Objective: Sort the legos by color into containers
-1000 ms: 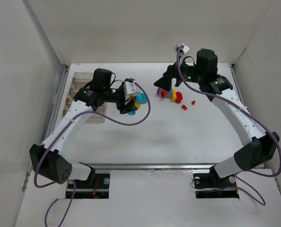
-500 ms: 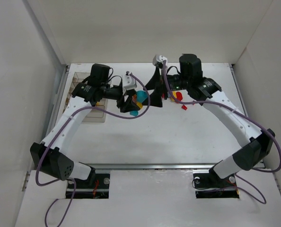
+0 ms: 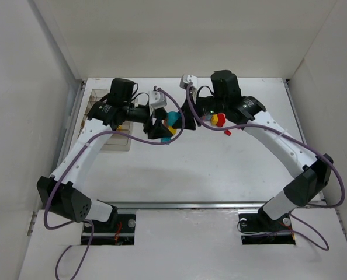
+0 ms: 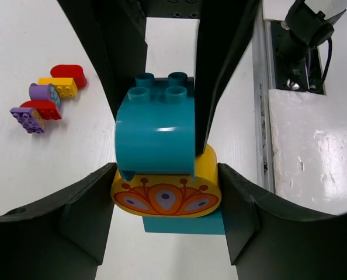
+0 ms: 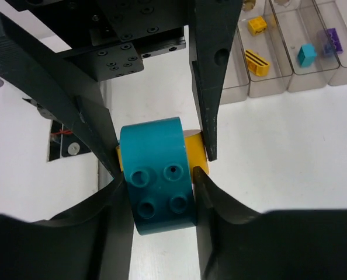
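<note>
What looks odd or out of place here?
A mixed-colour cluster: a teal arched brick is snapped onto a yellow patterned brick. The left gripper and right gripper both have their jaws closed on it, one on each colour, likely to pull it apart.

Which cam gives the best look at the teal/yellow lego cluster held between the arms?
Left wrist: the cluster fills the frame side-on, teal arch on a patterned yellow piece, another teal brick beneath. Right wrist shows only the arch's studded end and a sliver of yellow. Top external shows it tiny, detail lost.
</note>
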